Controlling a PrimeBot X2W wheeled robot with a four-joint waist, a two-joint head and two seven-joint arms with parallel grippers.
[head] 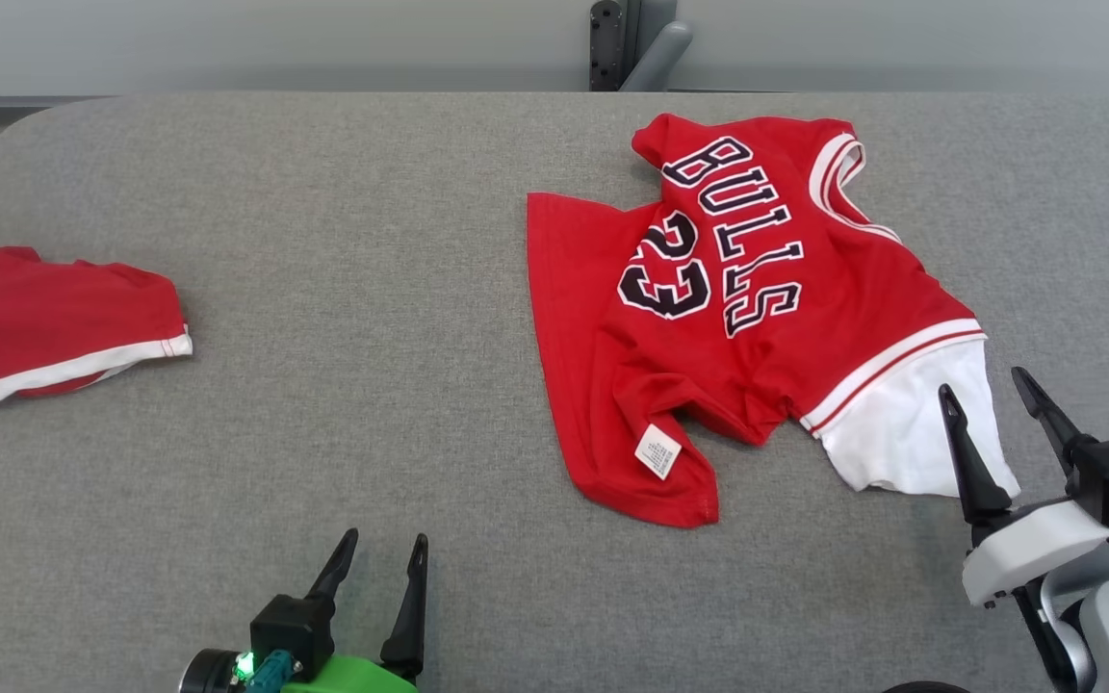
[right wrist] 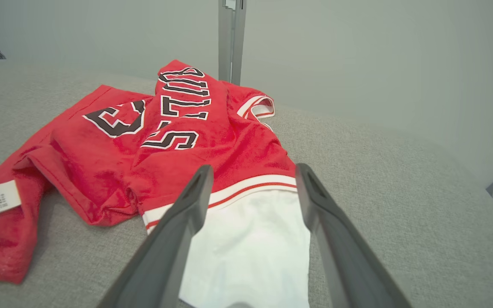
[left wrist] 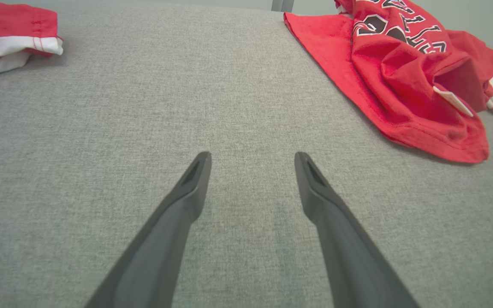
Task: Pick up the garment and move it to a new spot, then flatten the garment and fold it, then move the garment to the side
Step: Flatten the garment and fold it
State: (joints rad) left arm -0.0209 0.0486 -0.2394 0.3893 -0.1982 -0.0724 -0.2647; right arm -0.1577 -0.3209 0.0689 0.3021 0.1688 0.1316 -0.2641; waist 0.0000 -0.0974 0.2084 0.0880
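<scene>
Head view: a crumpled red basketball jersey with black-and-white "BULLS 23" lettering lies on the right half of the grey fabric-covered table. Its white cloth section points toward the near right. The right gripper is at that white section, fingers spread wide and gripping nothing; the right wrist view looks between them onto the white cloth. The left gripper is over bare table at the near edge, equally spread and empty. A second red garment with a white hem lies at the far left.
</scene>
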